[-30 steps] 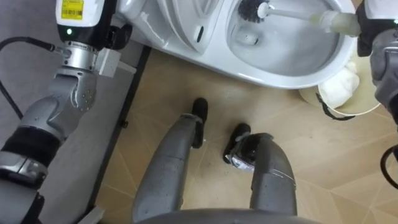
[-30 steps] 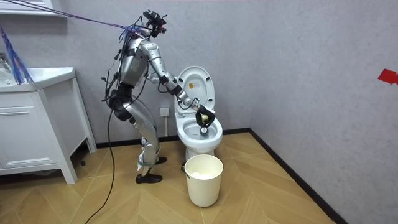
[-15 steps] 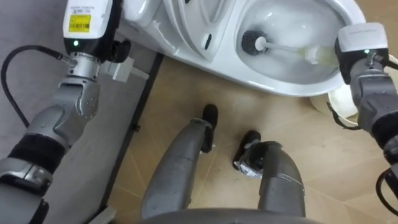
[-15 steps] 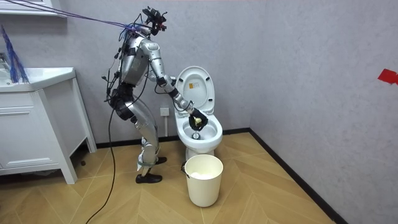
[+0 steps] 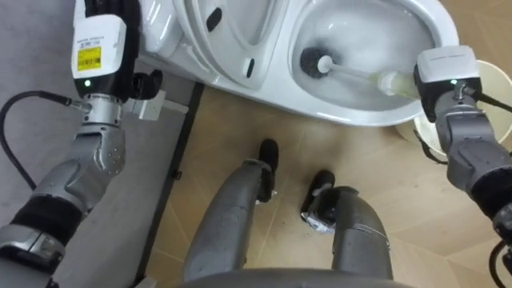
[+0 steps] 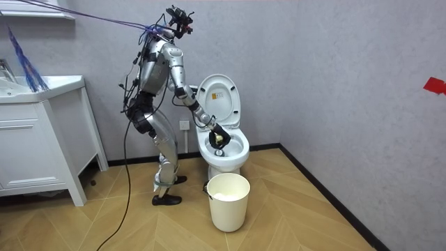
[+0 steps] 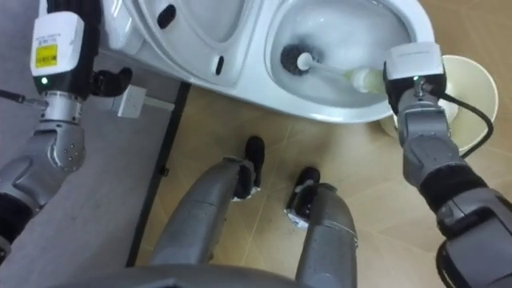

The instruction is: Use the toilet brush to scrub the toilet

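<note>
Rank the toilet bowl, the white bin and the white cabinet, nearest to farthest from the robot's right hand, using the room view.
1. toilet bowl: around the right hand, which holds the toilet brush inside it.
2. white bin: on the floor, in front of that bowl.
3. white cabinet: far off at the room view's left.

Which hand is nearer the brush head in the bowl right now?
Right. The right hand holds the toilet brush by its handle at the rim of the bowl, the brush head just across it. The left hand is up beside the open lid, outside the bowl.
</note>
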`<state>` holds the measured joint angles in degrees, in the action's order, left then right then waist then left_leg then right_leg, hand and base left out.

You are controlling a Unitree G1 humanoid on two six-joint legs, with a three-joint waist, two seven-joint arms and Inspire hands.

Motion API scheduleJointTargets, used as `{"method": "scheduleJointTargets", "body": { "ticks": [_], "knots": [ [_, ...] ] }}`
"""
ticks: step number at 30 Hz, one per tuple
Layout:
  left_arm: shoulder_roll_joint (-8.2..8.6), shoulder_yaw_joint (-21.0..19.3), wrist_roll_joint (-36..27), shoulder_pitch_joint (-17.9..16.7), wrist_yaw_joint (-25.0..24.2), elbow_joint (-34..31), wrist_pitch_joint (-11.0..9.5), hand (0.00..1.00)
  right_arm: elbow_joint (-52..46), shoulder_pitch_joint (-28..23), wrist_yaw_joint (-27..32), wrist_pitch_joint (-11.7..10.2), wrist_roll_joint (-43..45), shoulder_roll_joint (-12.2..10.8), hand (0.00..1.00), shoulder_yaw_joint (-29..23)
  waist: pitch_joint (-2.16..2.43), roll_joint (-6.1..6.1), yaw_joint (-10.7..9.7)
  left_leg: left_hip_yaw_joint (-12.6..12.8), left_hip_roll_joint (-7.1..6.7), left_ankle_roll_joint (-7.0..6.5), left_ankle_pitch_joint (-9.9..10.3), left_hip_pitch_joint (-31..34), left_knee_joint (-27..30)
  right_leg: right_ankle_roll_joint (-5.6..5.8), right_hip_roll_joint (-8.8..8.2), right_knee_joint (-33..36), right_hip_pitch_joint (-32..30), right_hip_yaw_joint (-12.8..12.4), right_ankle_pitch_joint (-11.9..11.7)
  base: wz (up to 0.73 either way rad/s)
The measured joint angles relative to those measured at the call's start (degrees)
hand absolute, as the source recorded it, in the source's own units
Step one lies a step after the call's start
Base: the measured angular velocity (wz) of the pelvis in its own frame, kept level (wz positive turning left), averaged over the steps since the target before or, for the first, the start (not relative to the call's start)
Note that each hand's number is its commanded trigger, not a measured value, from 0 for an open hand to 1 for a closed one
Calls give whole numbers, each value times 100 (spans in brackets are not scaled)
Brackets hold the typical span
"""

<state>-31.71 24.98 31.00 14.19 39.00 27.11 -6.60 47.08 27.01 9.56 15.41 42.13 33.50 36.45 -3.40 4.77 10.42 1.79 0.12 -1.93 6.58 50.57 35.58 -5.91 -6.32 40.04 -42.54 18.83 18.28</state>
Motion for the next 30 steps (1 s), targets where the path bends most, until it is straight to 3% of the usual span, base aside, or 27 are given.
{"method": "scheduleJointTargets", "body": {
  "ticks": [1,3,5,6,9,14,17,19,23,26,30],
  "knots": [
    [-25,5,-4,24,21,-1,-1,0,150,63,39,-96,-212,-19,100,-6,0,-54,9,22,2,-1,-1,6,-3,-3,-9,37,-39,-29,7,-6],
    [-114,-27,69,67,84,-21,13,0,536,276,124,-460,-924,-37,100,-159,-7,-293,-11,129,4,-19,-15,93,35,-18,-93,257,-255,-136,56,-9],
    [-140,-163,186,30,161,-100,69,0,702,580,188,-661,-1352,-30,100,-449,-14,-399,-156,139,-48,-47,-69,207,50,-25,-182,418,-421,-157,81,6],
    [-147,-226,248,30,195,-165,142,0,879,858,348,-685,-1533,-27,100,-595,-44,-458,-250,183,-87,-67,-106,248,66,-25,-254,538,-504,-169,101,14],
    [-148,-265,402,75,191,-207,274,0,1132,1273,508,-736,-1472,137,100,-652,-58,-591,-324,187,-93,-94,-124,322,186,-27,-305,676,-577,-155,120,3],
    [-129,-278,587,87,162,-224,413,0,862,1281,549,-811,-1060,221,100,-632,-54,-646,-383,206,-86,-117,-122,286,206,22,-311,674,-548,-177,69,-4],
    [-123,-279,622,106,16,-225,419,0,581,1018,568,-789,-568,102,100,-621,-51,-627,-268,226,-90,-149,-84,206,162,53,-301,667,-481,-217,54,-7],
    [-105,-238,624,90,-105,-224,424,0,298,754,582,-721,-212,46,100,-605,-47,-537,-200,188,-82,-142,-69,157,180,66,-285,611,-385,-158,55,4],
    [6,-140,610,71,-246,-174,406,0,-77,300,467,-440,590,53,100,-326,-52,-149,-26,34,-73,-122,-56,78,132,113,-162,346,-180,-42,12,0],
    [6,-88,523,52,-274,-154,366,0,-118,87,397,-218,868,-41,100,-111,-26,8,59,47,-45,-115,-58,82,103,126,-152,305,-192,-41,-12,-1],
    [-13,-130,324,-112,-180,-117,239,0,-789,-200,152,-18,1001,18,100,-145,-17,40,63,63,33,-65,-29,82,104,0,-26,172,-138,-30,-67,-6]
  ]
}}
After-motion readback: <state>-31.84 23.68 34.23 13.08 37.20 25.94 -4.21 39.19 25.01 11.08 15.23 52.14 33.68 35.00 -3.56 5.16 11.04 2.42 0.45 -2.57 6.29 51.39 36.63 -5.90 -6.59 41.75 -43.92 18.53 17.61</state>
